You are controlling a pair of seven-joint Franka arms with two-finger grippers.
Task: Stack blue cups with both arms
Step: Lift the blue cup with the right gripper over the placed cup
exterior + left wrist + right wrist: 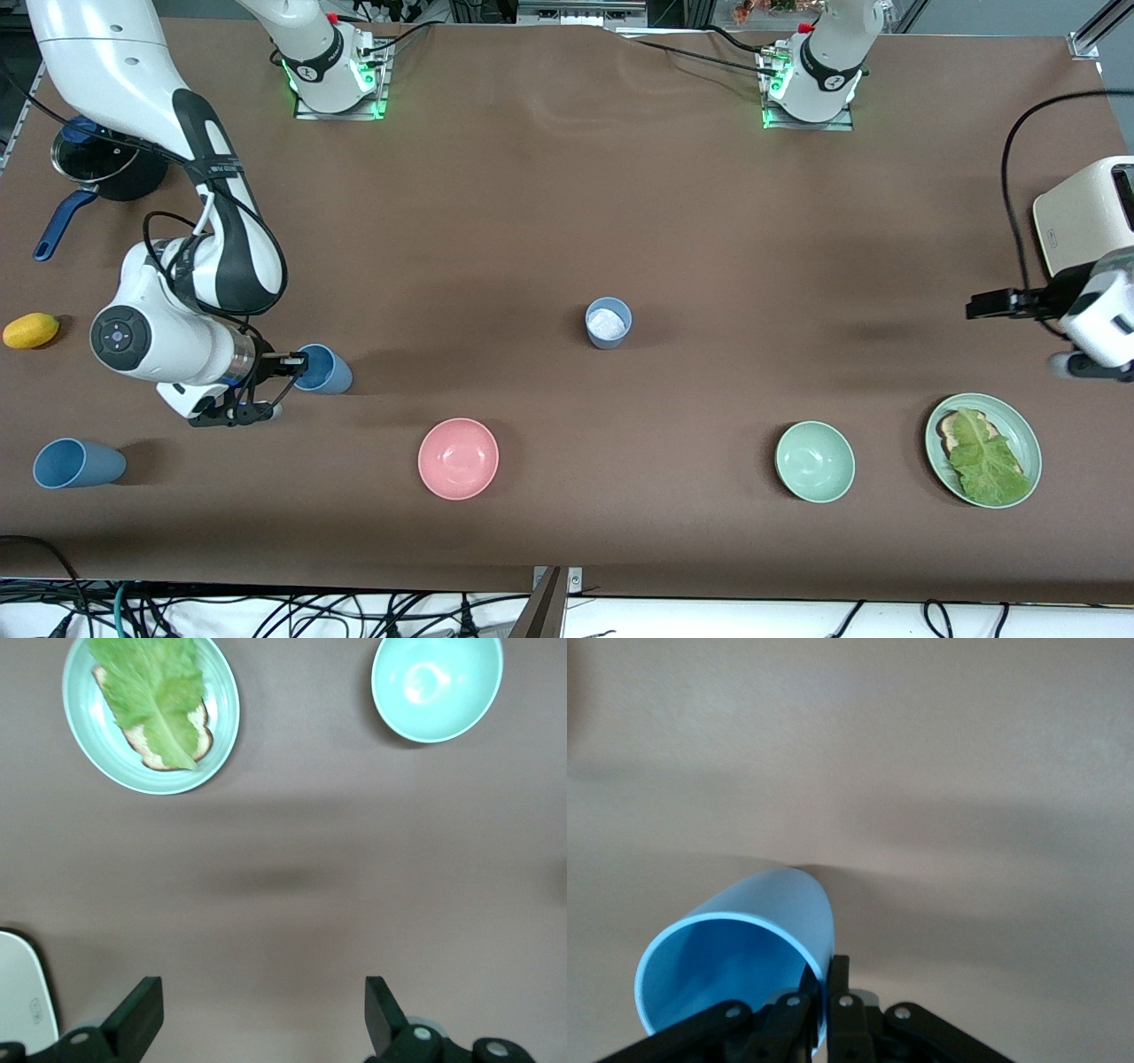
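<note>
My right gripper (285, 363) is shut on the rim of a sky-blue cup (325, 370), one finger inside and one outside. The cup is upright, low over the table toward the right arm's end, and shows with its open mouth in the right wrist view (735, 948), where the gripper (827, 992) pinches its wall. A grey-blue cup (609, 322) with a whitish inside stands upright mid-table. Another blue cup (78, 462) stands upright near the front edge. My left gripper (974, 306) is open and empty, raised at the left arm's end (262, 1014).
A pink bowl (458, 458), a pale green bowl (815, 462) (436, 687) and a green plate (1021, 427) (223, 722) with toast and lettuce lie along the front. A toaster (1085, 213), a yellow fruit (31, 330) and a lidded pot (97, 164) sit at the table ends.
</note>
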